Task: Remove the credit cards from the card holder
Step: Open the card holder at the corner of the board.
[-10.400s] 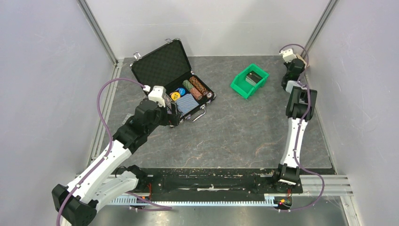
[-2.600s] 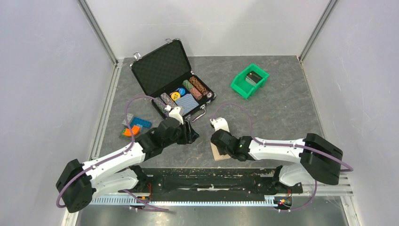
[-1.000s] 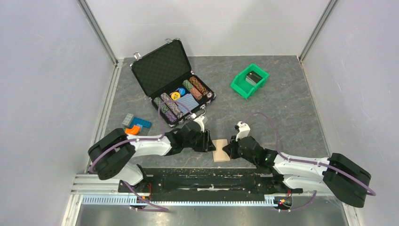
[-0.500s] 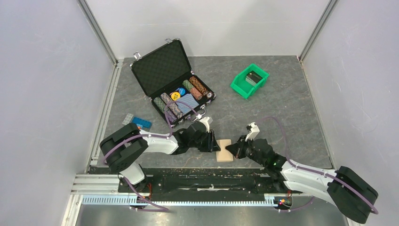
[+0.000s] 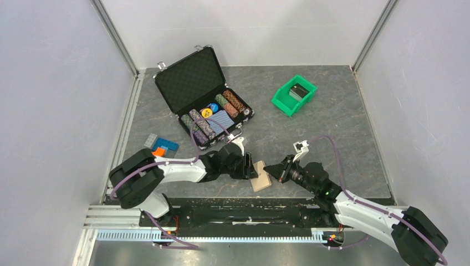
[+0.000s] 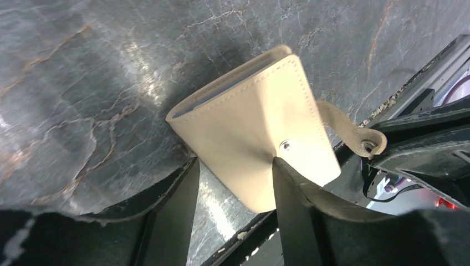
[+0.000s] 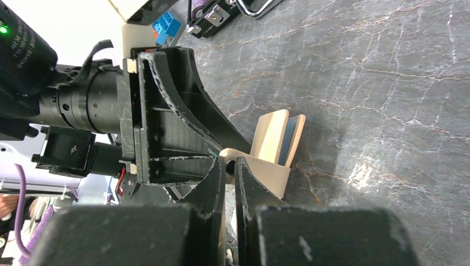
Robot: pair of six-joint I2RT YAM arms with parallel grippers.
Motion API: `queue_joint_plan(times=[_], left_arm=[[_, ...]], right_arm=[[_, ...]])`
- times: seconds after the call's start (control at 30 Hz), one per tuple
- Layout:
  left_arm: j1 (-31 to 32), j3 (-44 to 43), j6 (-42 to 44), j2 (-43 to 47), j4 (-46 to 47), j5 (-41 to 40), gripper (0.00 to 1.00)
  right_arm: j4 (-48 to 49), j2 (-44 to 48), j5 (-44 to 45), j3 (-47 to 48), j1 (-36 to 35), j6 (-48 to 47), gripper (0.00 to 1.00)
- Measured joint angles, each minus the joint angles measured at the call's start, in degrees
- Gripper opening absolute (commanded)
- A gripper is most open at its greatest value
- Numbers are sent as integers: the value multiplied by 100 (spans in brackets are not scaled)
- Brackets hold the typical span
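Note:
The card holder, a tan folded wallet, is held with its broad face up near the table's front edge. My left gripper is partly open around it, with one finger on each side in the left wrist view, where the wallet fills the middle. My right gripper is shut on the wallet's side tab, pinched between its tips. The tab stretches out to the right. A light blue card edge shows between the tan leaves; the rest of the cards are hidden.
An open black chip case stands at the back left. A green bin sits at the back right. Small flat blue, grey and orange pieces lie near the left rail. The black front rail runs just below the wallet.
The wallet lay flat half a second ago and is now turned. My right gripper has drawn back to the right with the tab. Both arms came in from far apart.

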State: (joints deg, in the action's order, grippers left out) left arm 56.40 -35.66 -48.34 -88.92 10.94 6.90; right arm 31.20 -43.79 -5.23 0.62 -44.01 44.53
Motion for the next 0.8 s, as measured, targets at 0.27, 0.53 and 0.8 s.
queue_joint_plan(times=[0.27,0.53,0.8], left_arm=[[-2,0,-22,1019,-680,-417,73],[-2,-11,-44,1429,-981,-562,81],[-2,-334,-42,1176,-1080,-481,82]], right_arm=[[-4,76,-190,4,0,160,0],[127,79,-413,4,0,422,0],[219,103,-627,4,0,542,0]])
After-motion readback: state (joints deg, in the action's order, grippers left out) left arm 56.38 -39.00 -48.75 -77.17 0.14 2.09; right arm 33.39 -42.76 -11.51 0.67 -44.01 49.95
